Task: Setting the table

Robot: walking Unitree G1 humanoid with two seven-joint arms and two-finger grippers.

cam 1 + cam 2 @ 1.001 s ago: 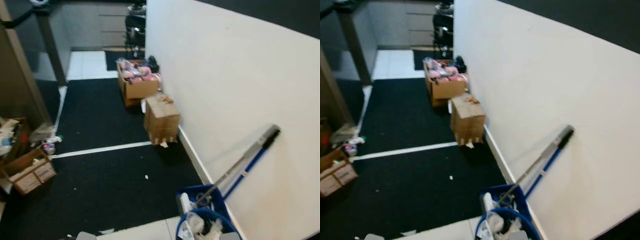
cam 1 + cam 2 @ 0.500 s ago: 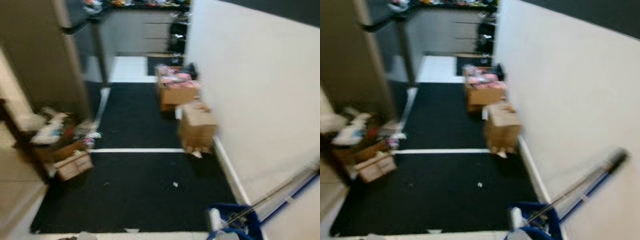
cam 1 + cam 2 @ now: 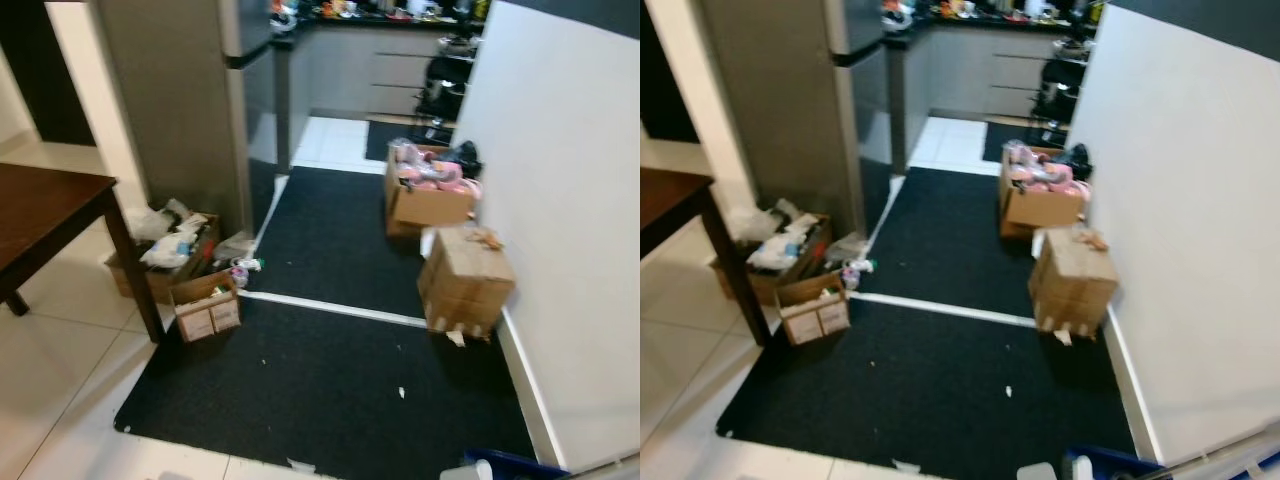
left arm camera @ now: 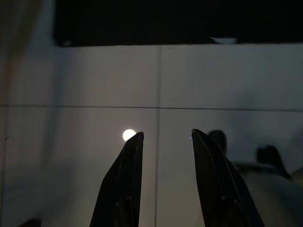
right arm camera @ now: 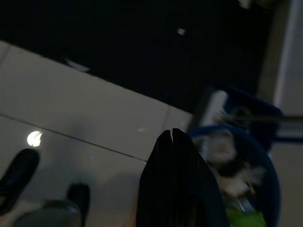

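Two tools hang over pale floor tiles [image 4: 85,80]: left tool [image 4: 163,137] released, right tool [image 5: 171,135] clenched beside a blue bucket [image 5: 246,156]; the black rug [image 3: 340,390] edge lies ahead.

Dark brown wooden desk [image 3: 45,205] at the left edge of the frame, standing on pale floor tiles, one corner and leg visible; top apparently bare, though cropped.

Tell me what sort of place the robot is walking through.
Most likely a lived-in home, in a passage leading to a kitchen: a cluttered counter at the far end, a dark wooden table on the left, and cardboard boxes along the white wall on a black rug.
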